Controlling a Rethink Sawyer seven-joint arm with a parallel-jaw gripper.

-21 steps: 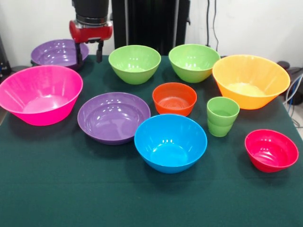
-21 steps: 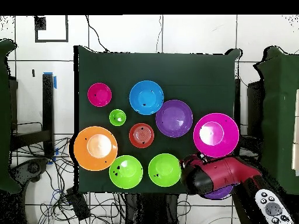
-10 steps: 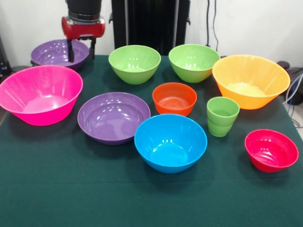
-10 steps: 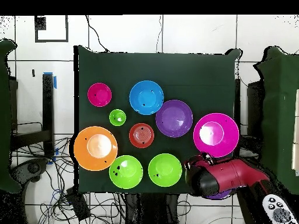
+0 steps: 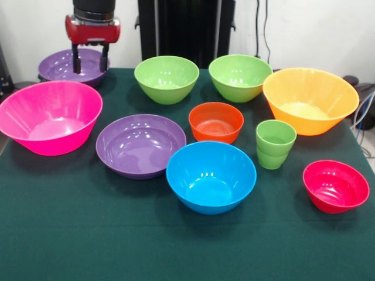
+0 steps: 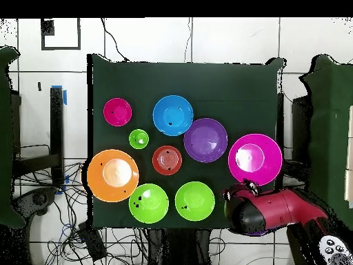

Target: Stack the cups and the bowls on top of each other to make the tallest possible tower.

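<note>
Hovering end effector (image 5: 89, 63) spread over purple bowl (image 5: 61, 65).

Bare cloth (image 5: 117, 246) lies open in front; bowls (image 5: 211, 175) seemingly crowd the rest.

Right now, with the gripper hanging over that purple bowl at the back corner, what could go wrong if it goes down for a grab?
1. The far purple bowl sits at the table's edge; a push from the open gripper might slide it off.
2. The hot-pink bowl stands close in front, so a low carry could clip its rim.
3. The green cup looks tall and narrow; a nearby bump might tip it.
</note>
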